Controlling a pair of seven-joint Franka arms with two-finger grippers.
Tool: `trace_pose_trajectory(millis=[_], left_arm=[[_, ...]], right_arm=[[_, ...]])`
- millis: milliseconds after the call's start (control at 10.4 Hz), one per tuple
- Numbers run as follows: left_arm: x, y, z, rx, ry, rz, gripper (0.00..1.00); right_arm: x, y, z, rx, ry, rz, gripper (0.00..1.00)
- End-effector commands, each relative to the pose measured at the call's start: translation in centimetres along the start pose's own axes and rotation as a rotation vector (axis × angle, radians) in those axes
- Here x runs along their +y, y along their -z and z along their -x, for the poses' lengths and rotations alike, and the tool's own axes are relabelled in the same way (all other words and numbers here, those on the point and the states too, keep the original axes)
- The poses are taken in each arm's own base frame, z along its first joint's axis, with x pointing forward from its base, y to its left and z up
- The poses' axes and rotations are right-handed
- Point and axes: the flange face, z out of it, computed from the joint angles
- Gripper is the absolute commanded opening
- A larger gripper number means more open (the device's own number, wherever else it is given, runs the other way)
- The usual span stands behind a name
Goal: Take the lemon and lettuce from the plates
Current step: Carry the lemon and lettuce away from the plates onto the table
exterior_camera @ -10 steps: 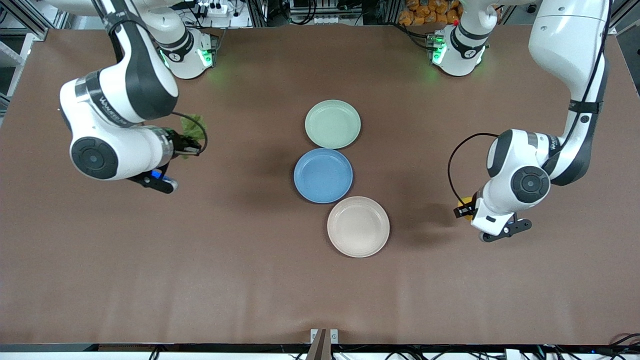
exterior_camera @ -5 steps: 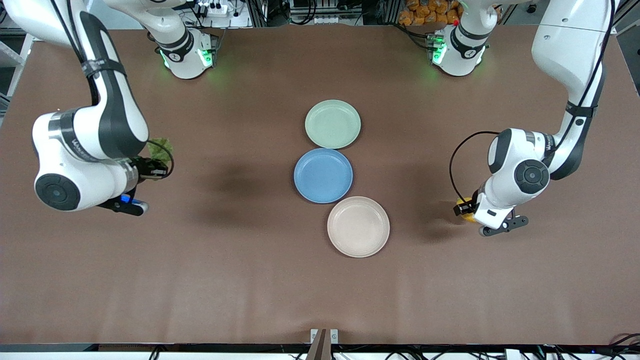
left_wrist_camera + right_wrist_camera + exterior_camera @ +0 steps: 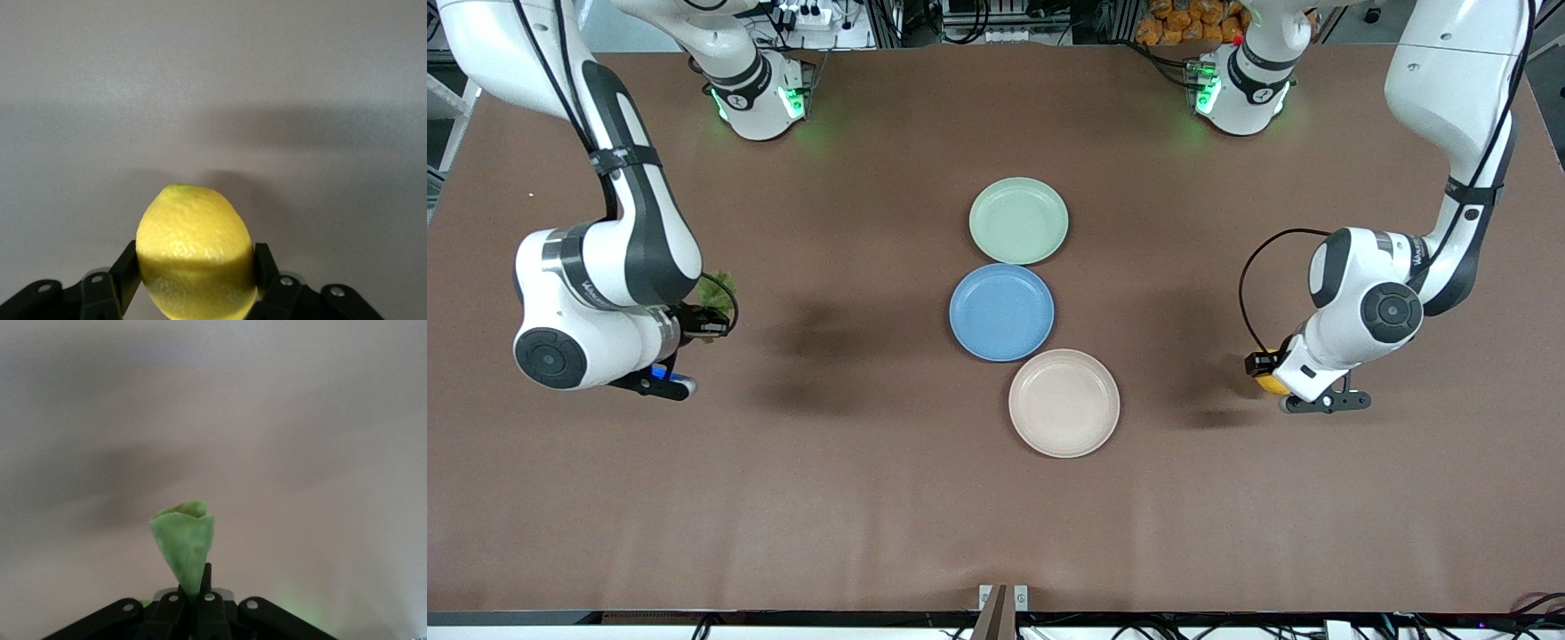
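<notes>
My left gripper point(image 3: 1263, 373) is shut on the yellow lemon point(image 3: 1267, 383) low over bare table toward the left arm's end; in the left wrist view the lemon point(image 3: 195, 250) sits clamped between both fingers. My right gripper point(image 3: 713, 322) is shut on the green lettuce point(image 3: 722, 286) over bare table toward the right arm's end; in the right wrist view the leaf point(image 3: 185, 547) sticks up from the closed fingers. The pale green plate point(image 3: 1019, 220) and the beige plate point(image 3: 1064, 403) lie empty mid-table.
A blue plate point(image 3: 1002, 312) lies between the green and beige plates. The arm bases stand at the table's edge farthest from the front camera.
My right gripper carried the lettuce away from the plates toward the right arm's end, sank lower and is still moving. My left gripper shifted slightly with the lemon and sank lower.
</notes>
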Motion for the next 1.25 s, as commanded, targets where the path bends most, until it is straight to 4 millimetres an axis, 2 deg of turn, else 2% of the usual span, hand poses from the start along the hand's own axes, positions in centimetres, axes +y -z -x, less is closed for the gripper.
trace_pose_trajectory(millis=[0, 96, 193, 289, 385, 578, 674, 771, 867, 963, 1156], left_arm=[[1.1, -0.1, 0.4, 0.004, -0.035, 0.011, 0.0], [1.1, 0.1, 0.2, 0.008, -0.035, 0.012, 0.01], [1.3, 0.0, 0.2, 0.007, -0.036, 0.012, 0.22], [2.2, -0.4, 0.1, 0.003, -0.049, 0.012, 0.65], [3.4, -0.8, 0.1, 0.0, -0.059, 0.013, 0.99], [3.6, -0.8, 0.1, 0.0, -0.059, 0.013, 1.0], [3.6, -0.8, 0.1, 0.0, -0.058, 0.013, 1.0], [3.6, -0.7, 0.1, 0.002, -0.058, 0.013, 1.0], [3.5, -0.4, 0.1, 0.006, -0.054, 0.013, 1.0], [3.7, -0.2, 0.1, 0.008, -0.041, 0.013, 1.0], [6.3, 0.0, 0.7, 0.009, 0.013, 0.012, 1.0]], right_arm=[[0.9, -2.5, -0.2, 0.023, 0.016, -0.004, 0.0], [0.9, -4.2, -0.6, 0.048, 0.016, -0.014, 0.0], [1.1, -6.1, -0.8, 0.067, 0.012, -0.025, 0.0], [1.1, -7.2, -0.9, 0.082, 0.01, -0.031, 0.0], [1.0, -7.8, -0.8, 0.084, 0.01, -0.033, 0.0], [0.8, -8.7, -0.9, 0.095, 0.011, -0.041, 0.0], [0.8, -9.0, -0.9, 0.093, 0.011, -0.041, 0.07], [0.7, -9.1, -1.0, 0.092, 0.012, -0.04, 0.38], [0.6, -9.0, -0.9, 0.091, 0.007, -0.039, 0.86], [0.9, -8.9, -0.9, 0.087, 0.003, -0.04, 1.0], [1.2, -7.4, -0.9, 0.069, 0.0, -0.036, 1.0]])
